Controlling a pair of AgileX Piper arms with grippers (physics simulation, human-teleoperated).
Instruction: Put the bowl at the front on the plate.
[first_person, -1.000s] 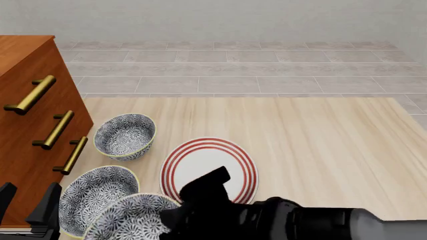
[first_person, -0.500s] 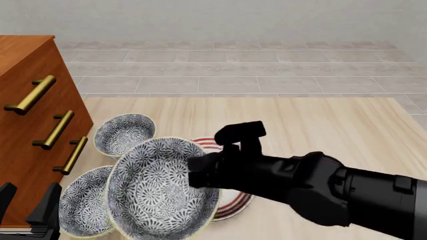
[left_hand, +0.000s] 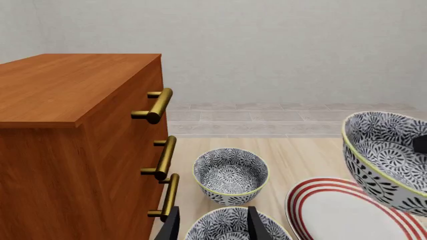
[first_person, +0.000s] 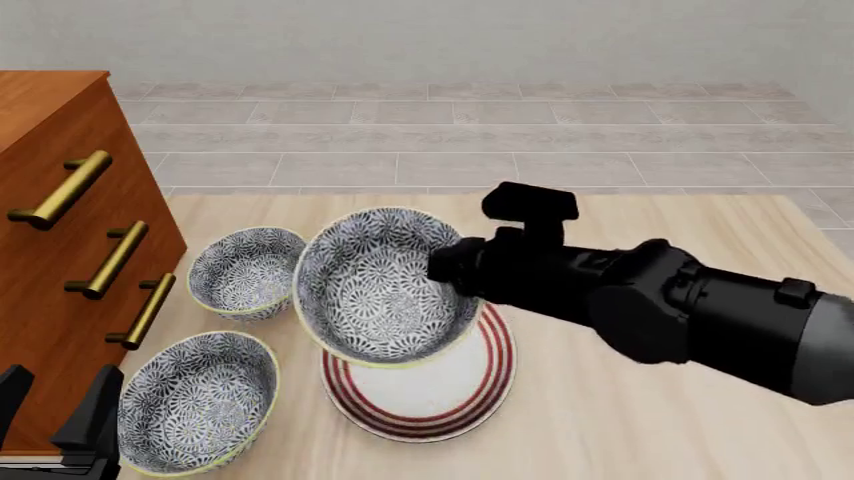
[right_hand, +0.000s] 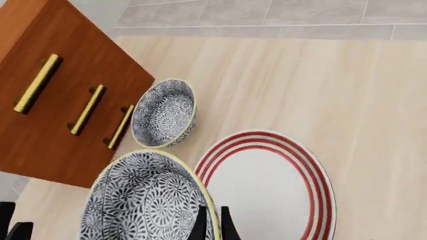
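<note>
Bowl (first_person: 384, 290) moved farther, now tilted above plate (first_person: 441, 400). Right tool (right_hand: 212, 220) pinching rim; rigid, glazed, breakable — lower gently.

The wooden table (first_person: 667, 260) carries the plate (first_person: 447, 400) and two bowls (first_person: 200, 400).

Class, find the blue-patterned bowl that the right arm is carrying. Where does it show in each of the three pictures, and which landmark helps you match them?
Front view: the carried bowl is in the middle, tilted above the red-ringed plate.
Left wrist view: at the right edge, above the plate.
Right wrist view: at the bottom, left of centre, its rim between the jaws of the right gripper.
Shared landmark: the wooden drawer chest with brass handles.
</note>
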